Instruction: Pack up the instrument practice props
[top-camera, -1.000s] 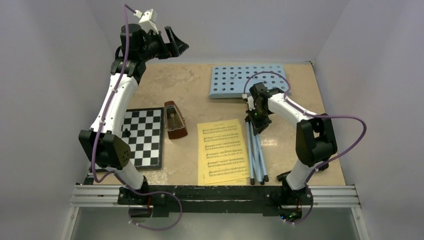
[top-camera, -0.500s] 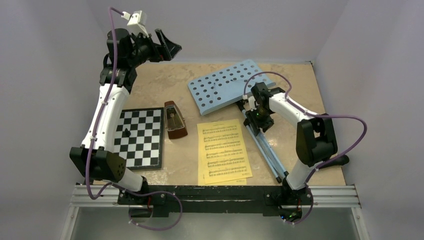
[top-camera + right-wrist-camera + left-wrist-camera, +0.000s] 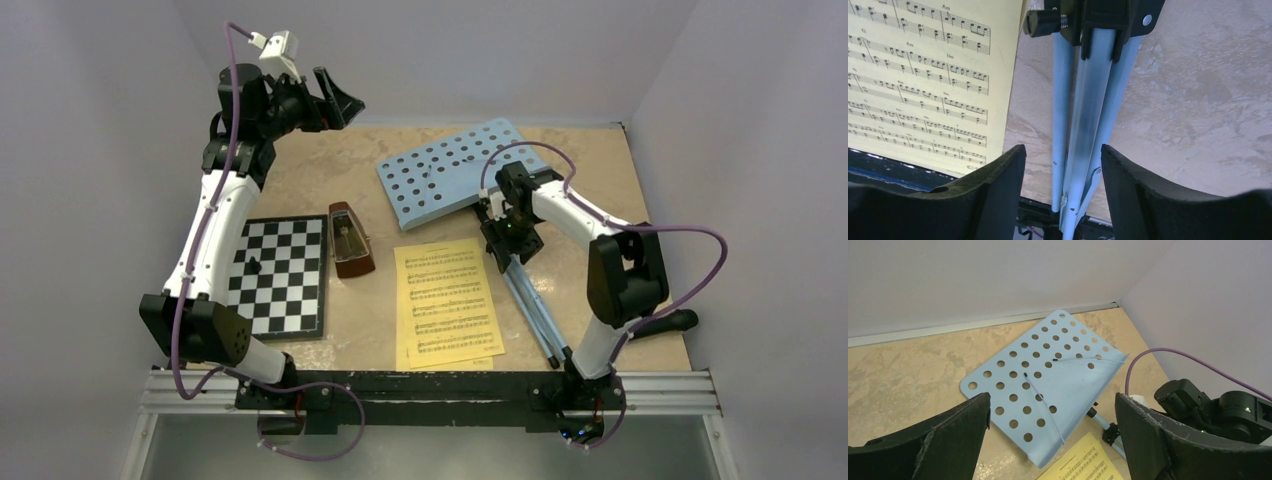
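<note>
Altogether: one metronome (image 3: 350, 240), one music stand (image 3: 450, 175), two yellow sheets (image 3: 447, 300), one chessboard, one chess piece, one black object.

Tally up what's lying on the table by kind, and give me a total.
Metronome: 1
Music stand: 1
Sheet-music stack: 1
Chessboard: 1
Chess piece: 1
Black object: 1
Total: 6

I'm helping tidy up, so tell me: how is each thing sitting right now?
music stand, lying flat, legs folded together
yellow sheets, flat, stacked
metronome, on the table, untouched
chessboard, flat, one black piece on it
black object, lying at the right
left pincer, open, empty, raised
right pincer, open, straddling the stand's legs
</note>
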Controlling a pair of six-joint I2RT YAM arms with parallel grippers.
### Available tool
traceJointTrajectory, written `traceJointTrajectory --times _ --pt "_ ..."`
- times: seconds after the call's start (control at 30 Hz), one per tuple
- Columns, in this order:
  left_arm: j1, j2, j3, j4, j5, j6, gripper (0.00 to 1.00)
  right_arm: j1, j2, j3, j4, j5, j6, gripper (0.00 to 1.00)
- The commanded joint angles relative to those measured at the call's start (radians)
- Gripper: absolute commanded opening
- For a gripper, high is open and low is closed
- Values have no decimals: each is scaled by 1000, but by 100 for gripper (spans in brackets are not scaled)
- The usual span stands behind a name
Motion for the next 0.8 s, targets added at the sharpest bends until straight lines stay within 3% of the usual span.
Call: traceJointTrajectory --times 0.0,0.13,0.23,0.37,0.43,0.6,0.7,0.77 --pt "6 -33 17 0 -23 62 99 1 80 109 -92 -1 115 59" --pt "8 -21 47 -30 -27 102 99 0 137 195 -142 5 187 59" --pt "14 -12 66 -64 -25 115 99 -21 176 253 -170 6 238 45" --pt "17 -10 88 -112 -35 153 99 -49 218 335 -178 18 310 34" --pt "17 -15 97 -132 -39 176 99 -57 236 346 -171 -15 334 24" --pt "17 -41 95 -163 -50 247 99 -83 273 344 -151 -43 367 11" --pt "17 -62 82 -176 -45 316 99 -107 287 385 -145 -55 398 9" --pt "17 -80 76 -186 -47 373 99 -118 283 426 -149 -60 411 16"
